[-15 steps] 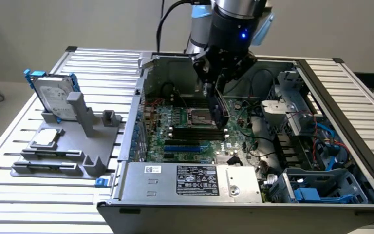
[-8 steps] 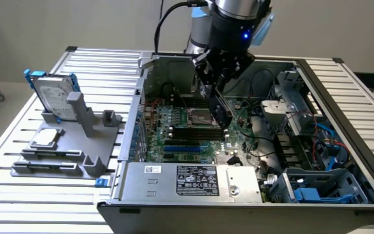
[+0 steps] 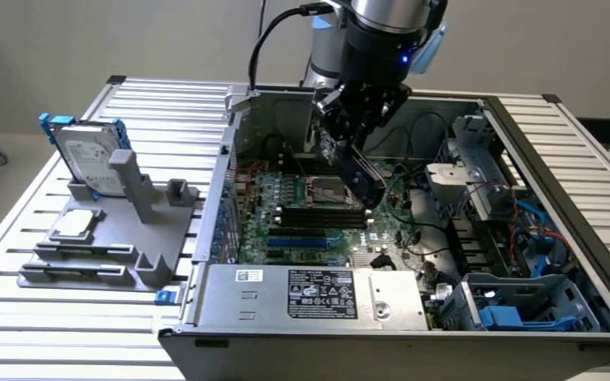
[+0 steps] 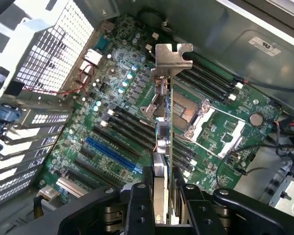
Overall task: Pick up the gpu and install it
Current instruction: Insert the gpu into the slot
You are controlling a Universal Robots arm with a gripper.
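Misalignment is looming as the main hazard: jaws are pinching the gpu (image 4: 164,142) edge-on, partly closed around it, holding it above the motherboard (image 4: 122,83). If tilting, it risks missing the blue slot (image 4: 112,152) or scraping the memory slots (image 3: 321,214).

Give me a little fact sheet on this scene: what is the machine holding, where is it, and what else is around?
Setting: open computer case lying on a slatted table
Gripper: shut on the gpu
How it is held: edge-on between the fingers, metal bracket at the far end
Position: over the motherboard, near the processor socket; not seated in any slot
Off to the side: hard drive standing in a grey holder, at the exterior view's left
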